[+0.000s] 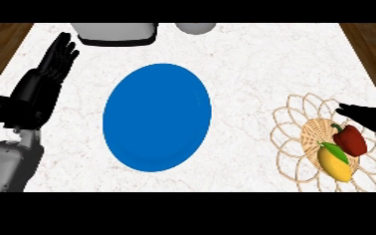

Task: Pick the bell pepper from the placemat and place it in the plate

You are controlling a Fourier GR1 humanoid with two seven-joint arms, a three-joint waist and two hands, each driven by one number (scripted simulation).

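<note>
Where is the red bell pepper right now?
In the head view, the red bell pepper lies at the far right on the woven placemat, touching a yellow fruit, right of the blue plate.

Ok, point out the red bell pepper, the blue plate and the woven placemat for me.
red bell pepper (pixel 352 139), head view, middle of its red body.
blue plate (pixel 157 117), head view, centre of its bare face.
woven placemat (pixel 290 117), head view, looped border at its upper left.
</note>
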